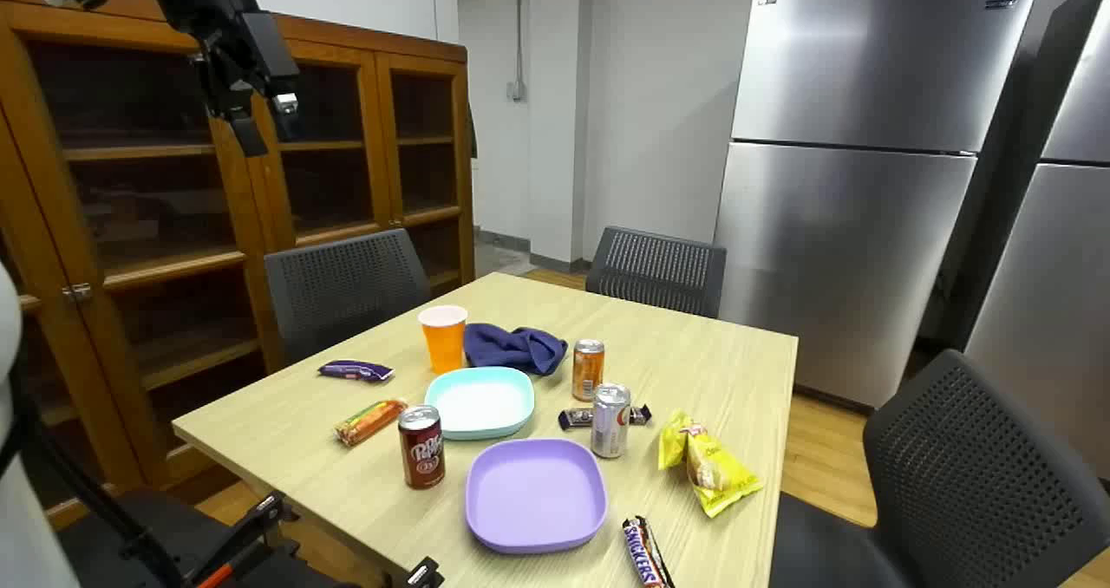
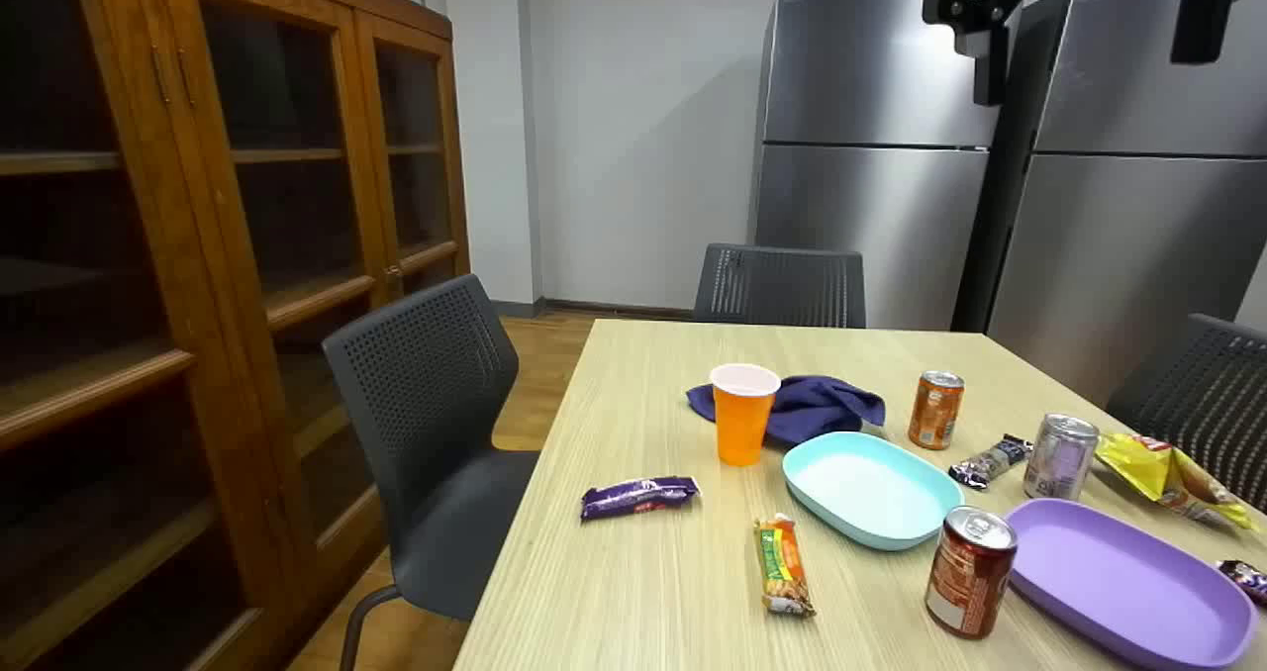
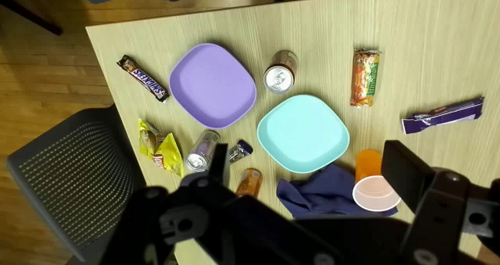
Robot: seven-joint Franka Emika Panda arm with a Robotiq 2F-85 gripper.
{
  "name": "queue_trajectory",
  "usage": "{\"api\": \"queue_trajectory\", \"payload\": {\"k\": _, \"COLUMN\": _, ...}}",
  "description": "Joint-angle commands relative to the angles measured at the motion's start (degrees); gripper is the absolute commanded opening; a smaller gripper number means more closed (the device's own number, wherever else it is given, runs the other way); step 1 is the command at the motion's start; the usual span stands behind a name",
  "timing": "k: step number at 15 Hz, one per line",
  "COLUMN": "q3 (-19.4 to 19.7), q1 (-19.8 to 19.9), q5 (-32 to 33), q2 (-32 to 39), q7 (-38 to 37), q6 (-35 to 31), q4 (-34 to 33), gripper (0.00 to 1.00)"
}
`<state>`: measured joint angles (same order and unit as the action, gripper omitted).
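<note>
Exterior view, pale table [image 2: 643, 572], glass-fronted wooden cabinet [image 2: 228, 285], steel refrigerators [image 2: 871, 216], tool [image 2: 1093, 77] spread wide overhead

Claw [image 2: 1094, 79] cut off, navy cloth [image 2: 820, 406] partly hidden

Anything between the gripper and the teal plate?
Nothing visible. The open gripper hangs high above the table, and nothing covers the teal plate; the orange cup and navy cloth sit beside it, not over it.
</note>
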<state>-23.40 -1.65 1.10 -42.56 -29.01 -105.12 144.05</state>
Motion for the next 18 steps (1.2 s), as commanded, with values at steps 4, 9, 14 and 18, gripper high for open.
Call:
{"api": "queue_trajectory", "payload": {"k": 4, "q3": 0.5, "q1": -0.7, "q5": 0.3, "q2": 3.2, "q7": -1.9, "q6": -0.6, "q4": -0.4, "gripper": 1.0}}
{"api": "queue_trajectory", "payload": {"k": 9, "q3": 0.7, "q1": -0.2, "q5": 0.4, "q2": 11.6, "q7": -3.0, "q6": -3.2, "q4": -0.8, "gripper": 1.0}}
{"api": "queue_trajectory", "payload": {"k": 14, "q3": 2.4, "q1": -1.0, "q5": 0.0, "q2": 22.4, "q7": -3.2, "q6": -7.9, "q4": -2.3, "gripper": 1.0}}
{"api": "queue_trajectory", "payload": {"k": 18, "q3": 4.2, "q1": -1.7, "q5": 0.6, "q2": 32.1, "q7": -1.7, "q6": -13.5, "q4": -4.2, "gripper": 1.0}}
